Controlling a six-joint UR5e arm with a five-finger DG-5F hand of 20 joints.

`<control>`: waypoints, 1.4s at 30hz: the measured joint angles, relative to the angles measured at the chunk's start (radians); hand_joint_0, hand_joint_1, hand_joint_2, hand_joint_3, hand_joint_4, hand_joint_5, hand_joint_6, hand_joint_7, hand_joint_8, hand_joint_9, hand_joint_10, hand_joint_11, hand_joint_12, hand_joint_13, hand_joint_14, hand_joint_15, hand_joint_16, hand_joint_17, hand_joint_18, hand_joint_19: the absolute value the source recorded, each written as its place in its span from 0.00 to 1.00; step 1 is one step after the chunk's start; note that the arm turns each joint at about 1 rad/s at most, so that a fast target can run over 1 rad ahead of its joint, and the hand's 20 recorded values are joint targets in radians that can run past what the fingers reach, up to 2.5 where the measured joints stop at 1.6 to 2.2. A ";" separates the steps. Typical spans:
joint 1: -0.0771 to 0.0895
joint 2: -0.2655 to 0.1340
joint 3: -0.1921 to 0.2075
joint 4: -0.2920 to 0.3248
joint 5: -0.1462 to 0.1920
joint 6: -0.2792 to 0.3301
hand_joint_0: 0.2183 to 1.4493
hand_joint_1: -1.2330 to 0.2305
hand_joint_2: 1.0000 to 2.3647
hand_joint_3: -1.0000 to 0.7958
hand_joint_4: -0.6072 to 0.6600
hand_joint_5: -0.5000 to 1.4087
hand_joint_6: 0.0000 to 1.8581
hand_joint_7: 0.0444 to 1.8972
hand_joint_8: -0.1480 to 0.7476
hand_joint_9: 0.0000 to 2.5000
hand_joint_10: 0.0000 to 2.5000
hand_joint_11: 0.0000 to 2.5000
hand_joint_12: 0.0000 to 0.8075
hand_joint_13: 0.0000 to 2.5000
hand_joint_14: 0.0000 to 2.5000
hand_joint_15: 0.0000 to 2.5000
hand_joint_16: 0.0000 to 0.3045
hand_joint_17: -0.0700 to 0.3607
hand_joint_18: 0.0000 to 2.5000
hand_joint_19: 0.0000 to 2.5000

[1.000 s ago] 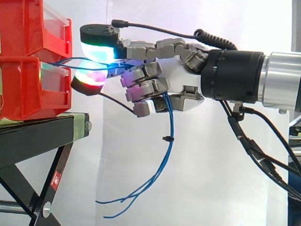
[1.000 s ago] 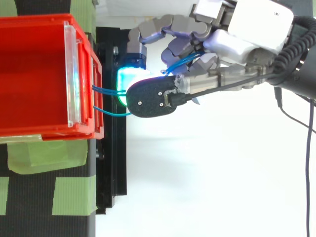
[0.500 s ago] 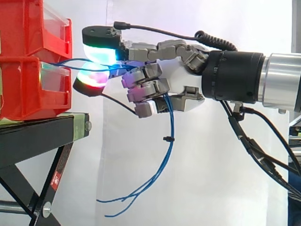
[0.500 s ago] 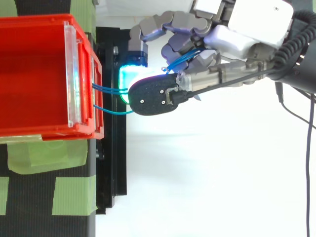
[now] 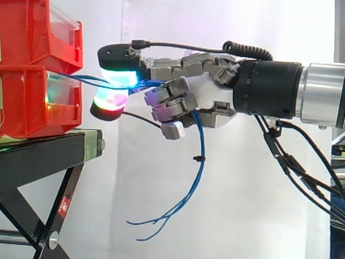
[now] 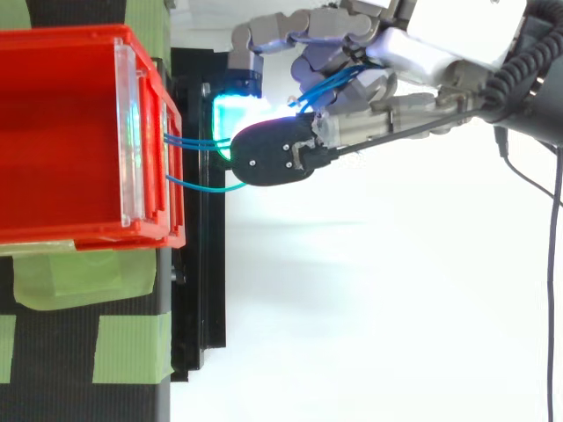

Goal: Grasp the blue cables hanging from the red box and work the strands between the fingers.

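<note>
Thin blue cables (image 5: 200,162) run out of the front of the red box (image 5: 38,100) and pass through my hand (image 5: 207,102). Their free ends dangle below it, held together by a small black tie (image 5: 199,158). From above, the strands (image 6: 198,141) leave the red box (image 6: 62,132) and reach the hand (image 6: 413,66) just off its front. My fingers are curled round the strands, and two glowing fingertips (image 5: 119,75) pinch them close to the box. The stretch of cable inside the palm is hidden.
Two red bins are stacked on a black stand (image 5: 48,156) with crossed legs at the left. Green tape (image 6: 127,347) marks the stand top. A white curtain hangs behind. Open space lies under the hand and to the right of the stand.
The hand has shifted a little to the right and away from the box. The upper fingertip has dropped closer to the lower one, and the dangling strands have swung rightward.
</note>
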 measured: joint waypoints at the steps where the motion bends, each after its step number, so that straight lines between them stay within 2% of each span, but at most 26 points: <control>1: 0.000 0.000 0.000 0.000 -0.001 -0.005 0.60 0.39 0.01 0.63 0.68 0.49 0.06 0.74 0.61 0.36 1.00 0.98 0.60 0.48 1.00 0.66 0.21 0.50 0.65 0.33; 8: -0.004 0.000 0.000 0.000 -0.015 -0.016 0.61 0.40 0.01 0.63 0.67 0.48 0.07 0.75 0.61 0.34 1.00 0.98 0.61 0.47 1.00 0.66 0.21 0.49 0.64 0.33; 13: -0.004 0.005 0.000 0.000 -0.037 -0.018 0.62 0.37 0.01 0.65 0.66 0.42 0.22 0.69 0.62 0.31 1.00 0.98 0.60 0.46 1.00 0.68 0.20 0.49 0.63 0.34; 18: -0.003 0.023 0.000 0.000 -0.044 -0.025 0.63 0.35 0.01 0.65 0.66 0.39 0.33 0.65 0.61 0.29 1.00 0.97 0.60 0.45 1.00 0.67 0.19 0.46 0.62 0.36; 22: -0.004 0.034 0.000 -0.002 -0.045 -0.035 0.71 0.37 0.01 0.70 0.65 0.38 0.40 0.63 0.57 0.29 1.00 0.95 0.58 0.44 1.00 0.65 0.17 0.44 0.57 0.29; 23: -0.004 0.035 0.000 -0.002 -0.046 -0.036 0.71 0.38 0.01 0.71 0.65 0.39 0.39 0.63 0.58 0.29 1.00 0.95 0.58 0.44 1.00 0.65 0.18 0.44 0.57 0.29; 24: -0.004 0.036 0.000 -0.002 -0.047 -0.038 0.70 0.39 0.01 0.72 0.64 0.44 0.28 0.69 0.57 0.29 1.00 0.93 0.57 0.44 1.00 0.64 0.18 0.45 0.57 0.29; 28: -0.004 0.037 0.000 -0.004 -0.049 -0.040 0.59 0.46 0.12 0.62 0.70 0.55 0.00 0.78 0.60 0.31 1.00 0.93 0.61 0.46 1.00 0.66 0.22 0.51 0.62 0.26; 29: -0.004 0.037 0.000 -0.006 -0.049 -0.040 0.59 0.47 0.11 0.61 0.70 0.55 0.00 0.76 0.60 0.32 1.00 0.93 0.61 0.46 1.00 0.66 0.23 0.52 0.62 0.24; 31: -0.004 0.037 0.000 -0.011 -0.049 -0.041 0.60 0.46 0.00 0.61 0.74 0.53 0.01 0.71 0.60 0.31 1.00 0.93 0.61 0.46 1.00 0.66 0.23 0.52 0.60 0.23; 32: -0.004 0.037 -0.001 -0.014 -0.049 -0.041 0.60 0.46 0.00 0.61 0.74 0.53 0.01 0.70 0.61 0.31 1.00 0.93 0.61 0.46 1.00 0.65 0.22 0.52 0.60 0.23; 34: -0.004 0.037 -0.002 -0.021 -0.049 -0.041 0.70 0.44 0.01 0.65 0.68 0.53 0.00 0.75 0.57 0.30 1.00 0.92 0.58 0.43 1.00 0.65 0.18 0.45 0.55 0.25; 37: -0.004 0.037 -0.003 -0.034 -0.049 -0.041 0.74 0.43 0.01 0.69 0.65 0.55 0.00 0.80 0.55 0.30 1.00 0.93 0.56 0.42 1.00 0.65 0.17 0.43 0.51 0.22; 39: -0.004 0.037 -0.003 -0.042 -0.049 -0.041 0.74 0.43 0.01 0.70 0.66 0.56 0.00 0.80 0.55 0.30 1.00 0.94 0.56 0.42 1.00 0.66 0.17 0.43 0.51 0.22; 41: -0.004 0.037 -0.004 -0.047 -0.050 -0.041 0.69 0.42 0.01 0.67 0.69 0.57 0.00 0.78 0.55 0.29 1.00 0.93 0.58 0.43 1.00 0.67 0.18 0.45 0.57 0.29; 42: -0.004 0.037 -0.004 -0.050 -0.050 -0.041 0.68 0.42 0.01 0.67 0.71 0.57 0.00 0.76 0.57 0.30 1.00 0.92 0.57 0.43 1.00 0.67 0.19 0.46 0.57 0.29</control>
